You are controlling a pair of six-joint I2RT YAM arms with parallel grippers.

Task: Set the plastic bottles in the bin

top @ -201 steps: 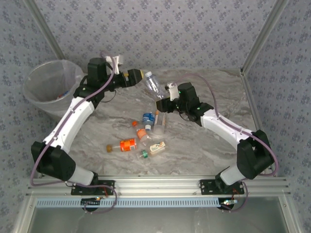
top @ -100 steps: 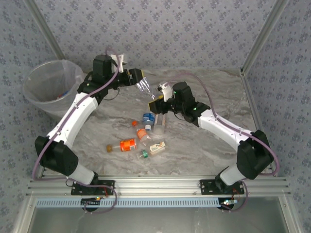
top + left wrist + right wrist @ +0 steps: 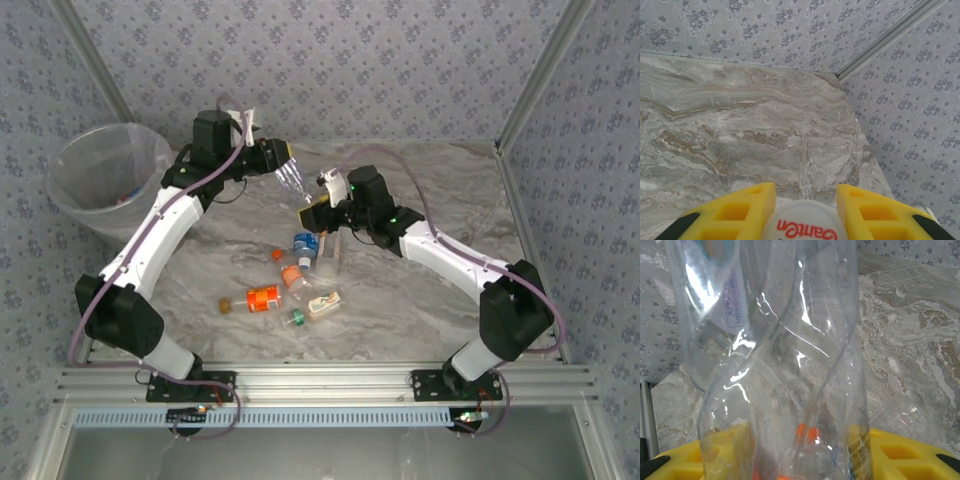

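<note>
The clear, crumpled plastic bottle (image 3: pixel 293 181) hangs in the air above the bench, spanning the gap between the two arms. Its long axis runs from the left end effector (image 3: pixel 285 165) at its far, upper end down to the right end effector (image 3: pixel 311 212) at its near, lower end. Both yellow-fingered end effectors are clenched on it. In the left wrist view the left end effector (image 3: pixel 805 200) pinches the bottle's white, red-lettered end (image 3: pixel 805 227) between its pads. In the right wrist view the see-through body (image 3: pixel 780 365) rises straight out from between the fingers of the right end effector (image 3: pixel 800 455). The round translucent whitish bin (image 3: pixel 80 200) stands to the left of the left end effector, on the side away from the bottle and well apart from it, so the left arm is much the nearer carrier. The step looks like a hand-over, and the coming move likely calls for the right end effector to let go before the left swings toward the bin. Nearer the arm bases than the right end effector, the other small labelled plastic bottles (image 3: pixel 264 298) lie clustered on the marbled grey bench (image 3: pixel 440 190).
</note>
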